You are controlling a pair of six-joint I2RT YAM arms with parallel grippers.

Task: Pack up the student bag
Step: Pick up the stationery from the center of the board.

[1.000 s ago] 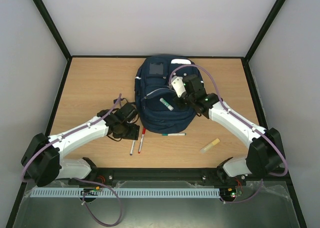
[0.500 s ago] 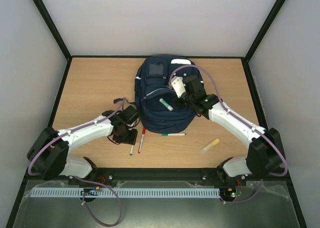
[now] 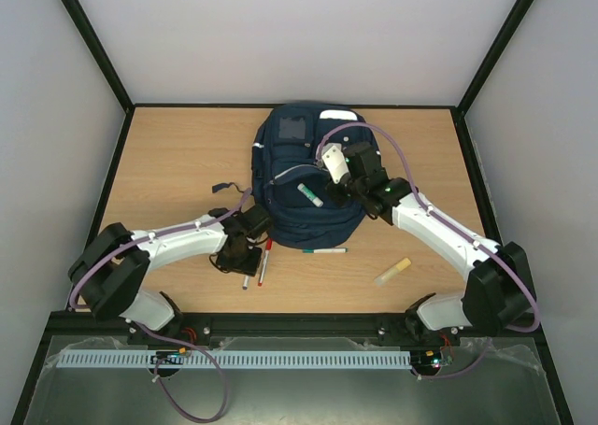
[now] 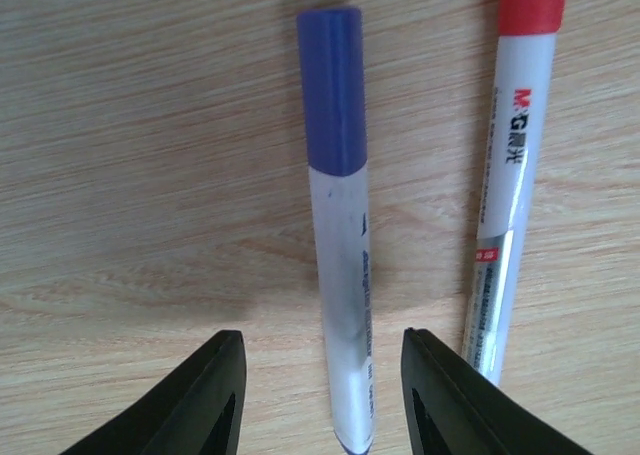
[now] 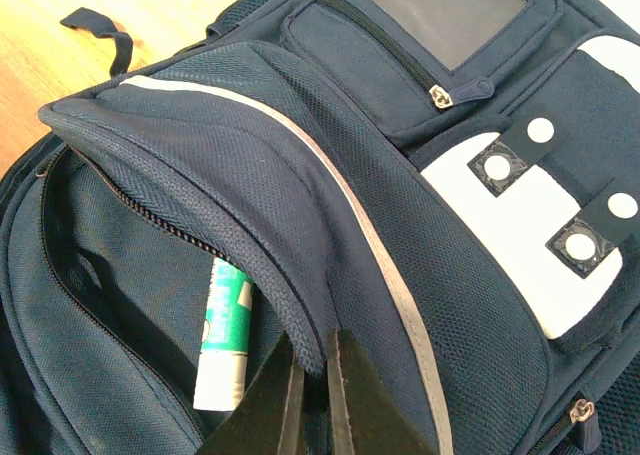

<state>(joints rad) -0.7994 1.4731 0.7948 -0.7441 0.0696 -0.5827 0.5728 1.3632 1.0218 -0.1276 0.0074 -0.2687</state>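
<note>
Nearest the bases, the left gripper [image 4: 320, 380] hangs low over the wooden table [image 4: 120, 175], whose pale grain runs in fine streaks. Its black wedge-shaped fingers [image 4: 215, 390] are spread, straddling the tail of a blue-capped marker [image 4: 338, 275] without visibly touching it. The barrel is a smooth, glossy white cylinder with small print. Just beside it, almost parallel, lies a red-capped marker [image 4: 510, 175] of the same make. Further right on the table lie a slim green-tipped marker [image 3: 324, 250] and a pale yellow stick [image 3: 392, 271], well apart from each other. Beyond them the student bag [image 3: 304, 177] lies flat at the table's far middle: navy woven mesh, a grey reflective stripe, white patches with round studs and dark zips. The right gripper [image 5: 312, 375] is pressed together on the bag's piped flap edge, holding the pocket agape. Inside, a green-and-white tube [image 5: 225, 345] shows. Against a second ago, the left arm has swung right, from beside the bag's strap to over the markers, and its fingers have narrowed. The right arm has scarcely moved.
</note>
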